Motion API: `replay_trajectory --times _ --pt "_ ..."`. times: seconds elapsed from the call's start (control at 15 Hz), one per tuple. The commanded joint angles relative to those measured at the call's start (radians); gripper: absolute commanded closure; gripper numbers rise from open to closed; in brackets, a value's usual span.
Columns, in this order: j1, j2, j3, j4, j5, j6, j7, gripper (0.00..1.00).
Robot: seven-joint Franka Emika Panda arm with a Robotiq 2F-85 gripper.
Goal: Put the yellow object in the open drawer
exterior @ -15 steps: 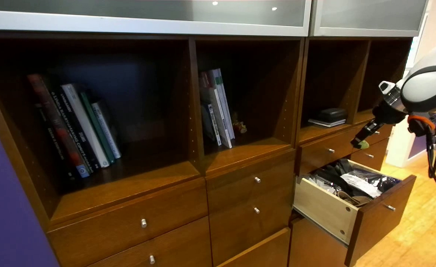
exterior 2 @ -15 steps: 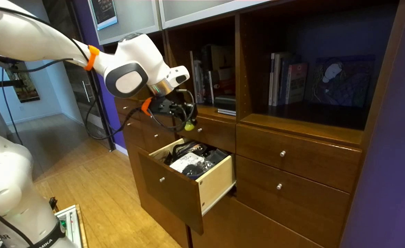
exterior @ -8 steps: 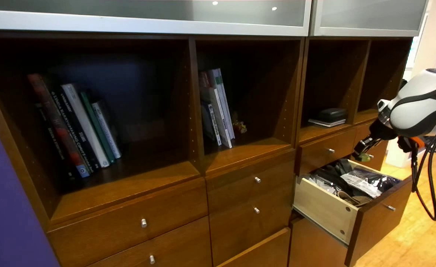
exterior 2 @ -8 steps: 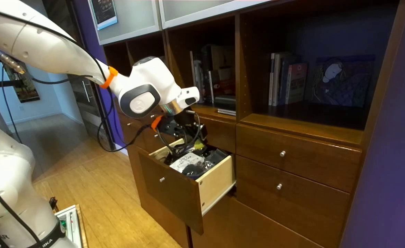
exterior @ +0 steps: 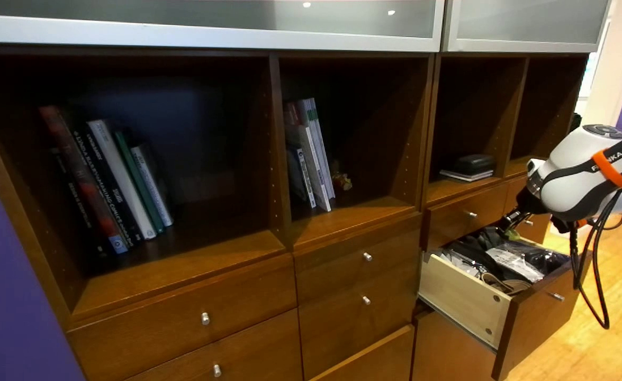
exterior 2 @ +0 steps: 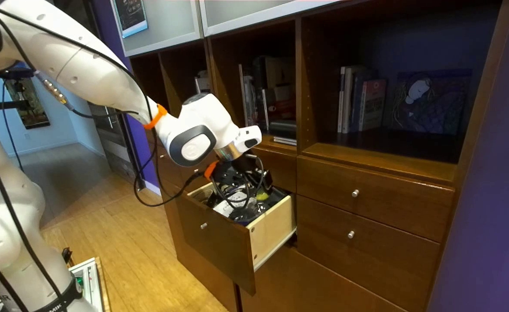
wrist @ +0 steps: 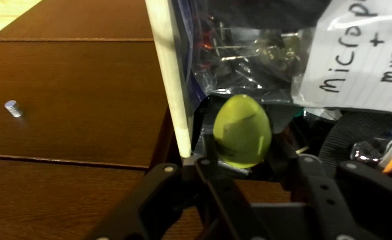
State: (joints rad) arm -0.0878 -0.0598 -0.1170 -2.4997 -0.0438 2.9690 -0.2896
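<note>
One yellow object [wrist: 242,128], egg-shaped, pinched in the gripper [wrist: 243,145] at the rear of the open drawer [exterior 2: 217,240]; whether touching its contents [wrist: 249,63], unclear. Step in hand, apparently: placing. Next move calls for easing down, then release.

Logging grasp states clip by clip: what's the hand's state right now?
Hand: closed, holding the yellow egg-shaped object.

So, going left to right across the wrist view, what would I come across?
Silver knob, then the open drawer's pale wooden side, then the yellow egg-shaped object, then the white handwritten label.
</note>
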Motion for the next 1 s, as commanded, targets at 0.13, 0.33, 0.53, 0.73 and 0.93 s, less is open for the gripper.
replay_trajectory --times 0.13,0.33,0.53,0.73,0.93 --pt "-0.024 0.099 -0.008 0.062 -0.12 0.073 0.054 0.82" --pt "-0.02 0.122 -0.008 0.076 -0.125 0.07 0.055 0.82" --pt "-0.007 0.135 0.013 0.075 -0.057 0.076 0.024 0.82" --pt "-0.006 0.141 0.034 0.074 -0.02 0.064 0.015 0.82" --pt "-0.01 0.148 0.034 0.07 -0.022 0.06 0.026 0.82"
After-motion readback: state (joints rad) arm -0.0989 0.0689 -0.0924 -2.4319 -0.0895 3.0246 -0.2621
